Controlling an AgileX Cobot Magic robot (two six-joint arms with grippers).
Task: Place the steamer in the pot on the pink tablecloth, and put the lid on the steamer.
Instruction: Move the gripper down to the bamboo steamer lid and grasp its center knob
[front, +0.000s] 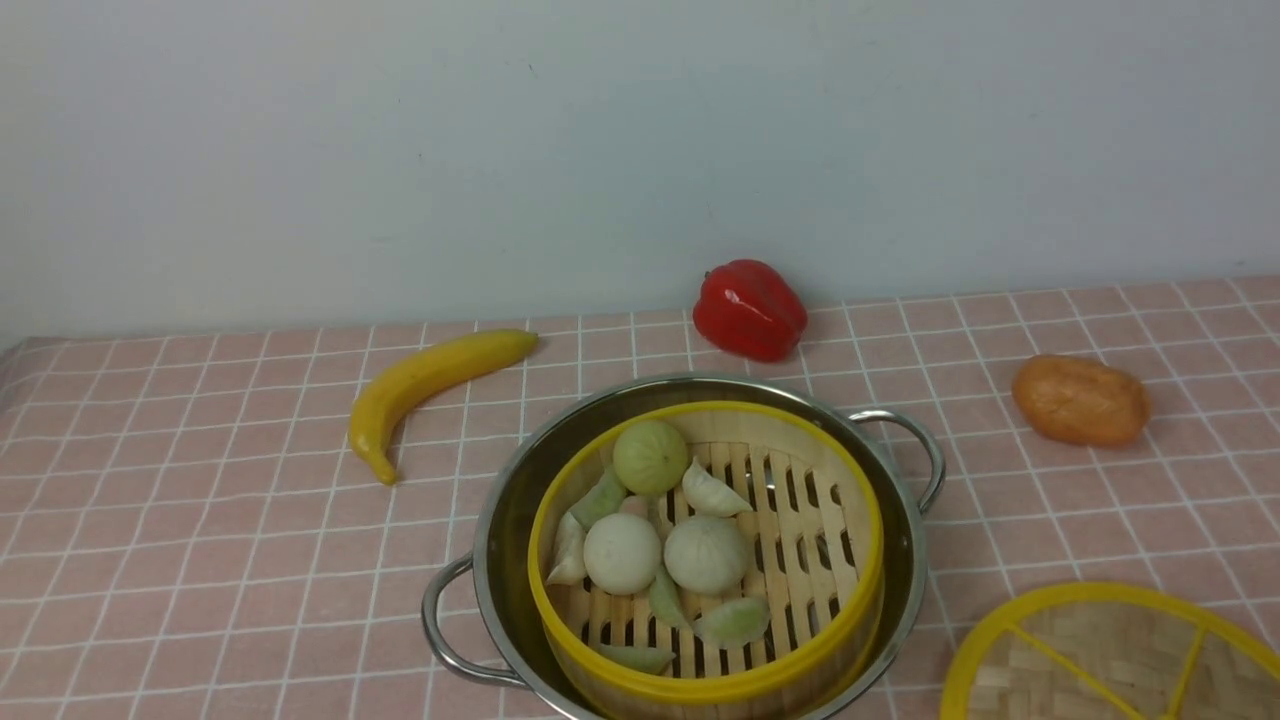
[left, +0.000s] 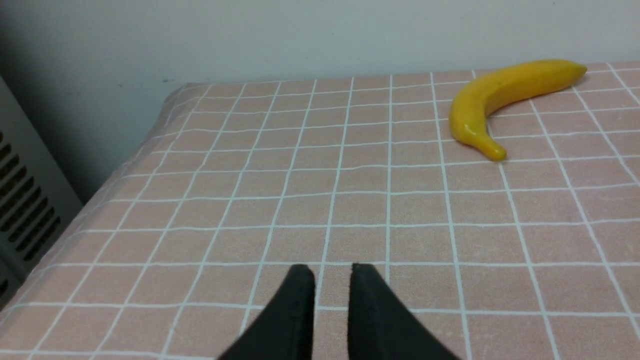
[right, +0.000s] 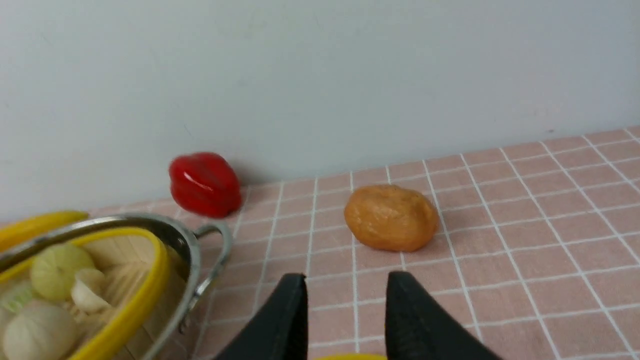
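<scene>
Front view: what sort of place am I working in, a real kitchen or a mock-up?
Probably a staged tabletop, not a working kitchen: a pink tablecloth against a bare wall, a glossy, toy-looking banana and pepper, and the steamer of buns already in the pot.

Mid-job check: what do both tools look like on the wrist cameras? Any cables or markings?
The left tool and right tool look alike: two matte black fingers each, broad at the base, tapering to blunt rounded tips. No markings or cables show. The arms themselves appear in no view.
</scene>
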